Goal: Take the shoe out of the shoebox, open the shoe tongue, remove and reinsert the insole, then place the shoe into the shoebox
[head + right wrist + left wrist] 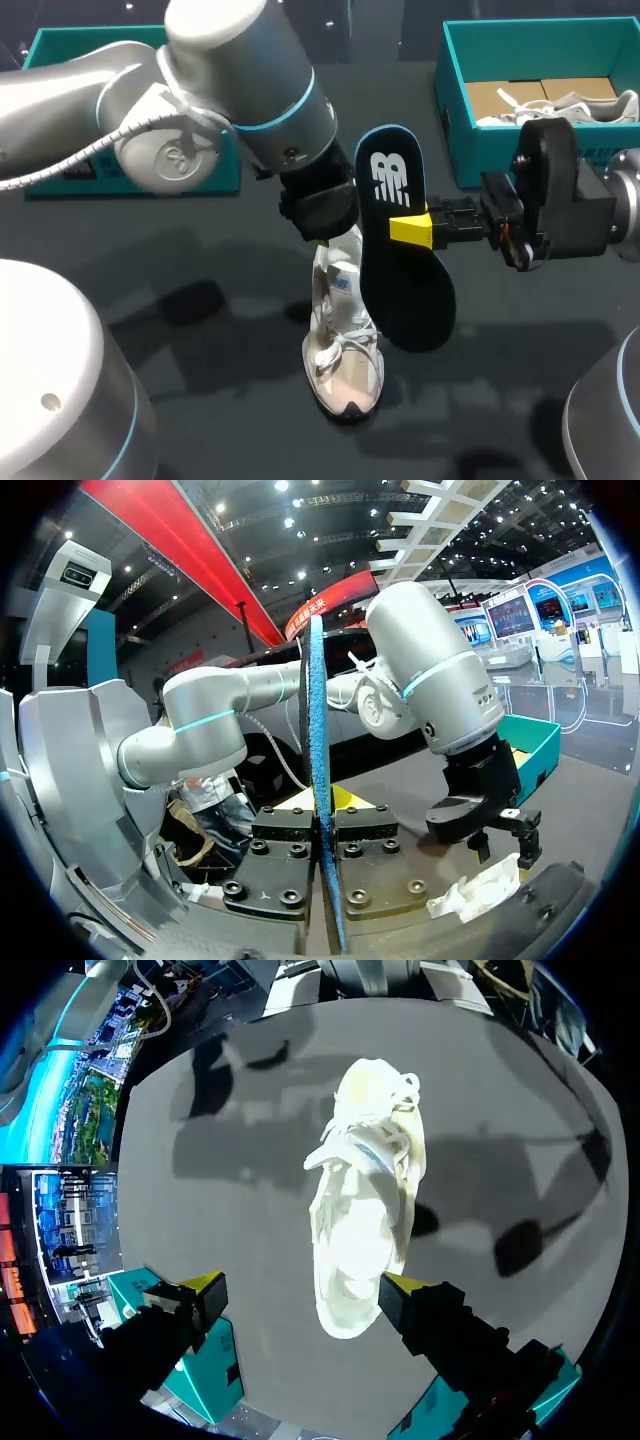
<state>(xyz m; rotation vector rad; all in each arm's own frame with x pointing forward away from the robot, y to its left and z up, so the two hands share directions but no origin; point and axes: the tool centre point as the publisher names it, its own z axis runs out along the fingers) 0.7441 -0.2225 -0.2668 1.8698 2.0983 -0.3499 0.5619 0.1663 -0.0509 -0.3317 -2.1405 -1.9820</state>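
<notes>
Head view: shoe heel end hidden behind insole and left gripper, whose fingers are out of sight but for a yellow tip. Left shoebox, table far-left corner, mostly covered by left arm. Right shoebox, far-right corner, cut by picture edge, likewise second shoe inside. Right wrist view: shoe only a white scrap, detail unreadable

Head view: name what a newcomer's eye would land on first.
The dark insole, clamped in the right gripper above the middle of the table, catches the eye first. Just beside it, a white shoe rests on the table under the open left gripper. At the far right sits a teal shoebox with a second shoe inside.
</notes>
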